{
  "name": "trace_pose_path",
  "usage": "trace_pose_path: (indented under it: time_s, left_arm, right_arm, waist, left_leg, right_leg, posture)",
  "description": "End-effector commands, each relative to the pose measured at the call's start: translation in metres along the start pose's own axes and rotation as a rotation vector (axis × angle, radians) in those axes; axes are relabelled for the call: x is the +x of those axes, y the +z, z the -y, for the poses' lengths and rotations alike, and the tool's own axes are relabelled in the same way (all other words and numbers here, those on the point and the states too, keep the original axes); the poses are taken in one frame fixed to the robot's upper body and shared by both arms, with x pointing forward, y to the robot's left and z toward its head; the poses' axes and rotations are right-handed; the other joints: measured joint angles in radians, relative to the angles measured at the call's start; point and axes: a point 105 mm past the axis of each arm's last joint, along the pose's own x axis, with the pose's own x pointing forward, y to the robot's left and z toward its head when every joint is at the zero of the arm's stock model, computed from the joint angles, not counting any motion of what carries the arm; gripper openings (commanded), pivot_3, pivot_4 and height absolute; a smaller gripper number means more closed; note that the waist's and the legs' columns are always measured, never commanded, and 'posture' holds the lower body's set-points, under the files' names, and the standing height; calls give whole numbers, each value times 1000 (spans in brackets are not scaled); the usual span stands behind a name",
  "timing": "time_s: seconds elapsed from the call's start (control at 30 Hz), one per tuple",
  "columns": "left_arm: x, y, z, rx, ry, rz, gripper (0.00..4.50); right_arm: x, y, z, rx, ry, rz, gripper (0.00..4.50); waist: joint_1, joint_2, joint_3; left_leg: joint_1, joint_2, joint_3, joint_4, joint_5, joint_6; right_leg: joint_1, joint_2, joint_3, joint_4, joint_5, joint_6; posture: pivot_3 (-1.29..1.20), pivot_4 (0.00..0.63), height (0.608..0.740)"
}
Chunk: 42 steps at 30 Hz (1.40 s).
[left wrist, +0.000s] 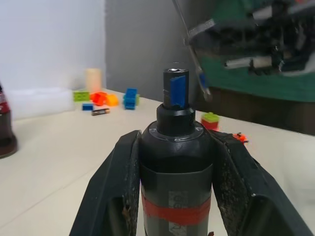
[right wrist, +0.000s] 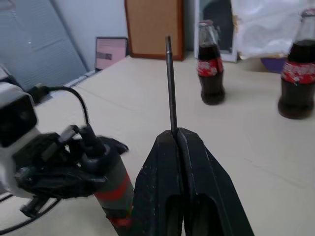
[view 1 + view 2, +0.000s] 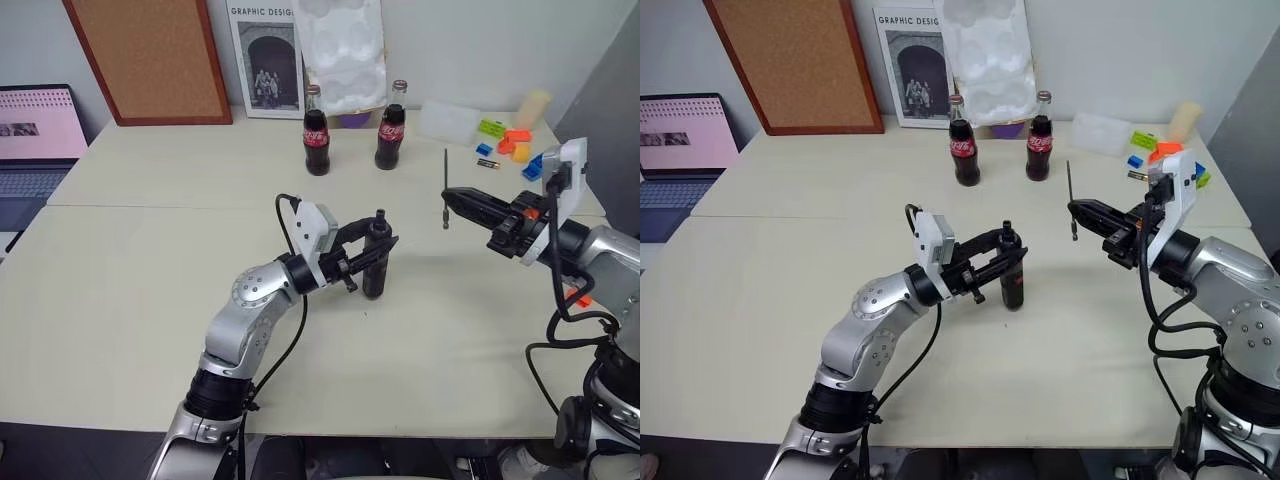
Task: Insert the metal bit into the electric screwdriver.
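The left gripper [image 3: 372, 252] clamps the screwdriver [image 3: 376, 262] upright over the table [image 3: 150, 250], its tip pointing up. To its right, well apart, the right gripper [image 3: 449, 198] pinches the metal bit [image 3: 446, 190] (held vertical too).

**Even room light, soft shadows, blur in the wrist views**

We see a bright, evenly lit scene; the pale tabletop [image 3: 150, 300] carries only faint, soft shadows and no harsh glare. Both head views are sharp throughout. In the left wrist view the screwdriver [image 1: 175, 162] is crisp, while the right gripper [image 1: 256, 44] behind it smears into blur, as do the toy bricks [image 1: 106, 97]. In the right wrist view the cola bottles [image 2: 210, 64] look slightly soft.
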Motion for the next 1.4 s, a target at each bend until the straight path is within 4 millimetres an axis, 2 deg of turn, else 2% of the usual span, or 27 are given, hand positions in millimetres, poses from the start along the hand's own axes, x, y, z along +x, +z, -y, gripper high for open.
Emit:
trace_pose_path:
  time_s: [0.03, 0.17, 0.47, 0.8, 1.4]
  left_arm:
    - [-1, 15, 12, 35, -104, 43, 1657]
    - [-7, 6, 16, 76, -154, 7, 1657]
    - [-14, -2, 9, 107, -131, -20, 1657]
    - [-31, -4, 6, 113, -78, -50, 1657]
    - [-28, -5, 9, 109, -93, -52, 1656]
  right_arm:
    - [1, 19, -25, -69, 131, 143, 0]
    - [6, 16, -37, -115, 197, 167, 0]
    - [21, 5, -56, -164, 330, 198, 0]
    - [27, 0, -64, -172, 359, 258, 0]
    - [34, -17, -70, -161, 365, 255, 0]
  waist:
    - [0, 1, 0]
    - [1, 1, 0]
    - [1, 1, 0]
    - [0, 1, 0]
    - [0, 1, 0]
  left_leg:
    - [0, 0, 0, 0, 0, 0]
    - [0, 0, 0, 0, 0, 0]
    - [0, 0, 0, 0, 0, 0]
    - [1, 0, 0, 0, 0, 0]
    - [1, 1, 0, 0, 0, 0]
  right_leg:
    - [0, 0, 0, 0, 0, 0]
    - [0, 0, 0, -1, 0, 0]
    - [0, 0, 0, 0, -1, 1]
    - [0, 0, 0, 0, -1, 2]
    - [0, 0, 0, 1, -2, 2]
  posture:
    - [0, 150, 740]
    - [0, 150, 740]
    - [0, 150, 740]
    - [0, 150, 740]
    - [0, 150, 740]
